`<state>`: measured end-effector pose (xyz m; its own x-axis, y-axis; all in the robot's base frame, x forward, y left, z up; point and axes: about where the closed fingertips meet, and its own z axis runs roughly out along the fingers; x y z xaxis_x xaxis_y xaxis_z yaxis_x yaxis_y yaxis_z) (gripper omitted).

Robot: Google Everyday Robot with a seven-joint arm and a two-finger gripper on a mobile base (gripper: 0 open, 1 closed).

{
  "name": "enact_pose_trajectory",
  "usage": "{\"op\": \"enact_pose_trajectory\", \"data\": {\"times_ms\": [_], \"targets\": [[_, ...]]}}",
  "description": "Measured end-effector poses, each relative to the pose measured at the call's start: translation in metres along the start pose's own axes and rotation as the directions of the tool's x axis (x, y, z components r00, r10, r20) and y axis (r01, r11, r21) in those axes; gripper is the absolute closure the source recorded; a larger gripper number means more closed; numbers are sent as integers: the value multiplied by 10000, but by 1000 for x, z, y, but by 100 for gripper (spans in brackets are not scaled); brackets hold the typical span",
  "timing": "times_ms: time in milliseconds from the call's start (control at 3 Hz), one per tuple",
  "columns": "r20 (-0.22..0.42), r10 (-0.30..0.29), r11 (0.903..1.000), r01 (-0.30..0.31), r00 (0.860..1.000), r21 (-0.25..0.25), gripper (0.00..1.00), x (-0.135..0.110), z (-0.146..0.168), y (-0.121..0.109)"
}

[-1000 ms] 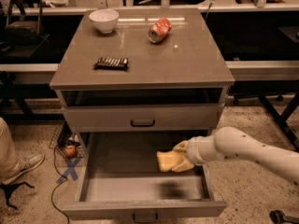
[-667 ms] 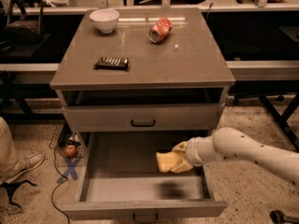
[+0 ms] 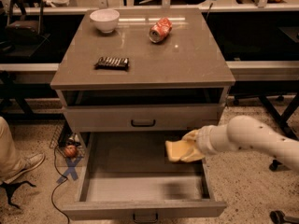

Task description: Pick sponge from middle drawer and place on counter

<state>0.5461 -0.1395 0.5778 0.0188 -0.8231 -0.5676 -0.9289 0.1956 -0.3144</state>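
Step in hand: lift-out of the sponge [image 3: 175,153], carried by the hand [image 3: 189,147] over the 3 o'clock side of the open drawer [image 3: 126,160]. The hand is pinched on the sponge's 3 o'clock end and mostly hidden behind the block and the white arm [image 3: 252,139]. The sponge hangs clear of the drawer floor, with a soft shadow below it toward 6 o'clock, and is not yet on the worktop [image 3: 187,64]. Handling, as judgement: rise straight up until clear of the upper front [image 3: 107,118] and the slab's overhang, both toward 12 o'clock, and only then travel toward 12 o'clock. Set down on the bare 4 o'clock quarter of the slab, well apart from the other items. Grip firmly but lightly, since foam squashes and may twist or slip free.

- Sponge: pale yellow foam, matte, with a waisted outline, bowed where it is held.
- Drawer: wide grey tray with a flat dull floor, low walls and a dark loop handle at its 6 o'clock edge.
- Worktop: nearly square grey-brown slab, glossy with light streaks, thin overhanging edge.
- Bowl [image 3: 104,20]: white, round, smooth, at 11 o'clock on the slab.
- Can [image 3: 160,30]: red, cylindrical, lying on its side near 12 o'clock.
- Bar [image 3: 112,62]: dark, ribbed, flat, at 9 o'clock.
- Upper front: flat grey panel with a black handle.
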Motion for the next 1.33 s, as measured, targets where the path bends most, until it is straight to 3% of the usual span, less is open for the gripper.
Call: {"op": "enact_pose_trajectory", "data": {"times_ms": [333,667,1000,1333], "targets": [[-528,-431,9902,497,9977,1305,100,-16,-99,-54],[-1033,-843,9607,1083,9911,2554,100,-38,-188,-96],[-1390,-1526,9099,1940,9785,3668,100,-79,-272,-129],[-1388,-1992,8810,2393,9701,4081,100,-102,-304,-141]]}}
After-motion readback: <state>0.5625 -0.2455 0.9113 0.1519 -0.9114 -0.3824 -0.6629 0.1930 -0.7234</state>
